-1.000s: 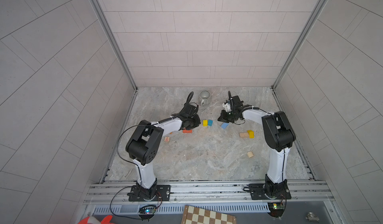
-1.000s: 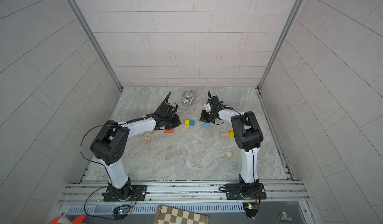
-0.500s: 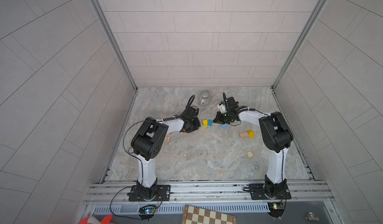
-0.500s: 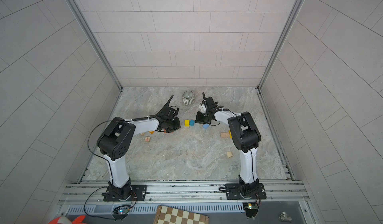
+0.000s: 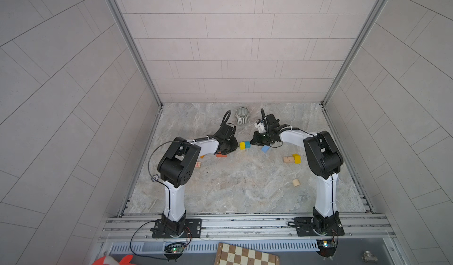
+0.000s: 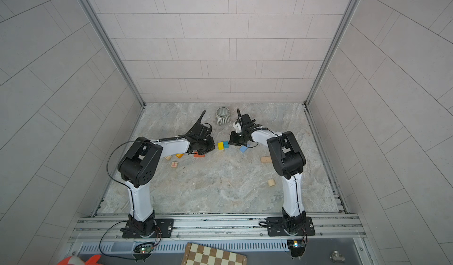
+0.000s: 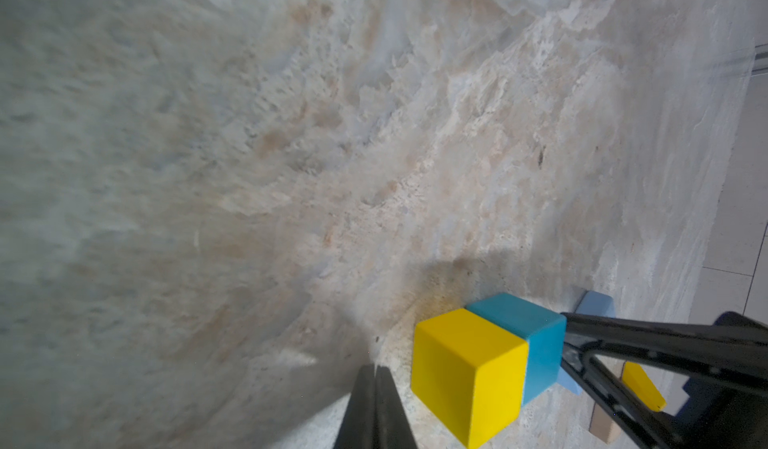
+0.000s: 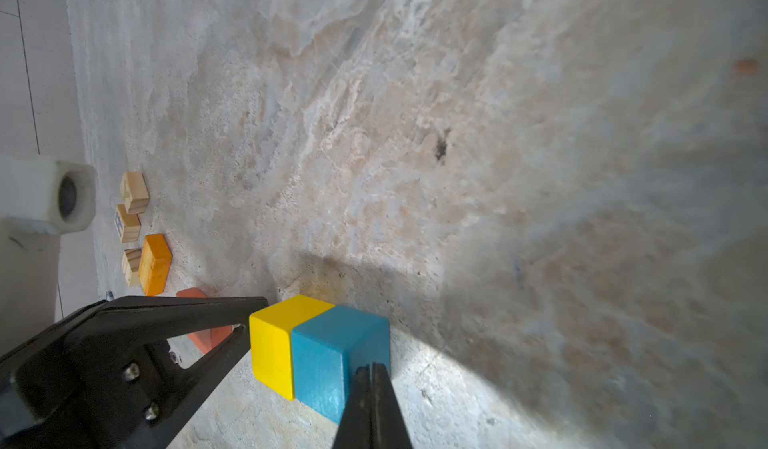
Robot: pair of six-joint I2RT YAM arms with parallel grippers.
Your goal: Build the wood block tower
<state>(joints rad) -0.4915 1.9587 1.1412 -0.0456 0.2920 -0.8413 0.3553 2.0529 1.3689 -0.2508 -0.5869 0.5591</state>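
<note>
Little of the build is done, judging by how things lie: no block rests on another anywhere on the marbled grey tabletop (image 5: 232,192), so all the stacking is left. Farthest left in a top view lie a small plain wood block (image 6: 168,157), an orange wooden brick (image 6: 179,155) and a natural wood cube with red lettering (image 6: 174,164), with a flat orange-red wooden brick (image 6: 199,155) just beside the left arm's wrist. The left gripper (image 7: 375,378) is closed with its jaws pressed together, holding nothing, its tip at the outer face of the yellow wooden cube (image 5: 242,145). That cube sits face to face with the teal wooden cube (image 5: 247,144), the two touching in a flush pair near the middle of the table, toward the back. This looks like the likely base of the tower. The right gripper (image 8: 372,374) is likewise closed and empty, its tip against the teal cube's far side, so the arms seem to be squaring the pair between them. Further right, a light blue wooden block (image 5: 265,149) lies near the right gripper. Beyond it a plain wood brick (image 5: 287,159) touches a small yellow wooden block (image 5: 296,158), and a plain wood cylinder (image 5: 296,182) lies well apart, nearer the front. The blocks look clean, painted and crisp-edged.
</note>
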